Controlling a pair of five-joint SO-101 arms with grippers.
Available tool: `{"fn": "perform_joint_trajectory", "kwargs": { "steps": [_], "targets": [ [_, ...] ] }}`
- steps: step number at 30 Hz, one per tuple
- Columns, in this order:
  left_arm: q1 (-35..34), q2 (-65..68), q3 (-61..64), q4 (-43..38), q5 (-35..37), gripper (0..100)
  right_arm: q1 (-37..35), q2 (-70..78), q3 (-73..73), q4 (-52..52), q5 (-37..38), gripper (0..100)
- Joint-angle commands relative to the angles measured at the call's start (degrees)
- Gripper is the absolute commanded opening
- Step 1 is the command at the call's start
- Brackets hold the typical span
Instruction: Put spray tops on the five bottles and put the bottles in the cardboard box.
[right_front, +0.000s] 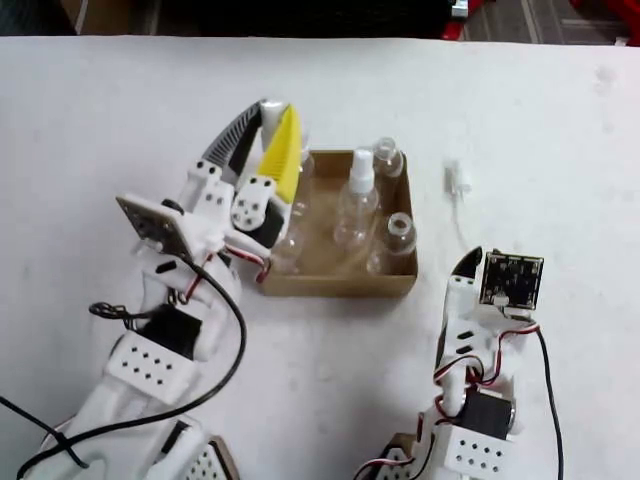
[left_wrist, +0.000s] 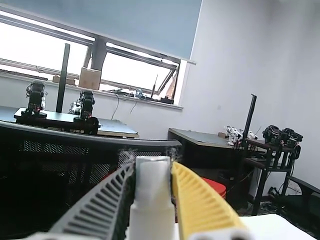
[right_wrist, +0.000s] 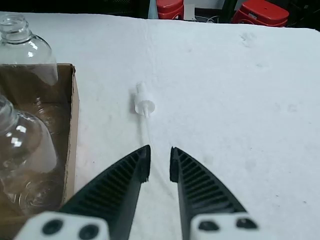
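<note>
The cardboard box (right_front: 340, 284) sits mid-table and holds several clear bottles. One bottle (right_front: 356, 203) wears a white spray top; two others (right_front: 388, 160) (right_front: 394, 240) stand with bare necks. My left gripper (right_front: 272, 108), grey and yellow fingered, hovers tilted over the box's far left corner. In the left wrist view this gripper (left_wrist: 152, 165) is shut on a white spray top (left_wrist: 151, 192). A loose spray top (right_front: 458, 181) (right_wrist: 142, 102) lies on the table right of the box, its tube towards my right gripper (right_wrist: 160, 162) (right_front: 465, 264), which is open a little with nothing between its fingers.
White tabletop stretches right of and beyond the box. The box's brown wall (right_wrist: 73, 125) and two open bottles (right_wrist: 25, 45) (right_wrist: 20, 145) stand beside the right gripper's line. Black cables (right_front: 215, 330) trail over the left arm near the front edge.
</note>
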Motion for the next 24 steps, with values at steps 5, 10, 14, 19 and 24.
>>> {"fn": "perform_joint_trajectory", "kwargs": {
  "steps": [5, 10, 14, 19, 24],
  "targets": [
    [-0.5, 7.2, -7.6, -1.8, -0.4, 2, -0.5, 0.0, 0.5, 0.0, 0.8, 5.4],
    [-1.1, 7.2, -7.6, -1.8, -0.6, 2, -0.6, 0.0, 0.5, 0.0, 0.8, 5.4],
    [-0.8, 7.5, -7.7, -1.8, -0.7, 2, -0.7, 0.0, 0.5, 0.0, 0.8, 5.4],
    [-0.9, 7.8, -7.7, -5.2, -0.7, 2, -0.7, 0.0, 0.5, 0.0, 0.8, 5.4],
    [-0.9, 7.8, -7.7, -5.5, -0.7, 2, -0.7, 0.0, 0.5, 0.0, 0.8, 5.4]
  ]
}}
